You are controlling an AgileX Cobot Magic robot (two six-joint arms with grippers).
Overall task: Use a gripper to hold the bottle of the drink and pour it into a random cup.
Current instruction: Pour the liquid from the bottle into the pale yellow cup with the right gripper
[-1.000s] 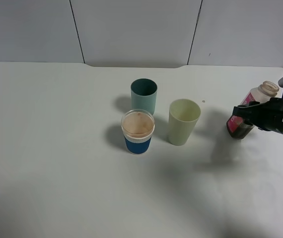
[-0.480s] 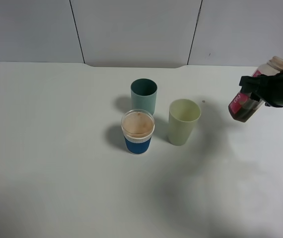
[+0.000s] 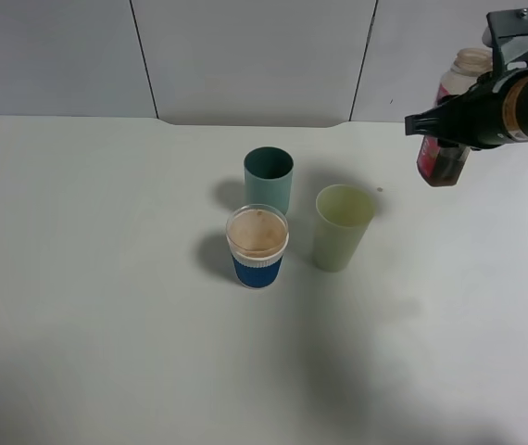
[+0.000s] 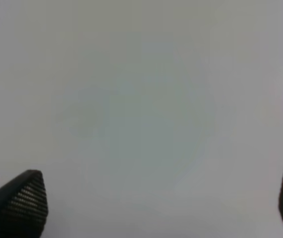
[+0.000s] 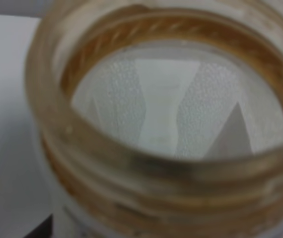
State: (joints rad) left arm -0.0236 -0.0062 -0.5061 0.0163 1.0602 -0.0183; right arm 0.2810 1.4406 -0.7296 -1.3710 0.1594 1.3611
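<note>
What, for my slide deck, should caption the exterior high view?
Right arm's jaws hold the tilted bottle of dark drink aloft, right of the pale yellow-green cup.

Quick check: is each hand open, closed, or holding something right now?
Left hand: open, holding nothing.
Right hand: closed on the bottle, which is held in the air.

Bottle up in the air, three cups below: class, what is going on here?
The right claw is shut on the bottle and holds it in the air, clear of the table. The bottle's open mouth points up, with the dark drink at its bottom, so pouring has not begun. It hangs right of the pale yellow-green cup, which stands beside a teal cup and a blue-sleeved cup. The left claw is open over bare table and holds nothing.
</note>
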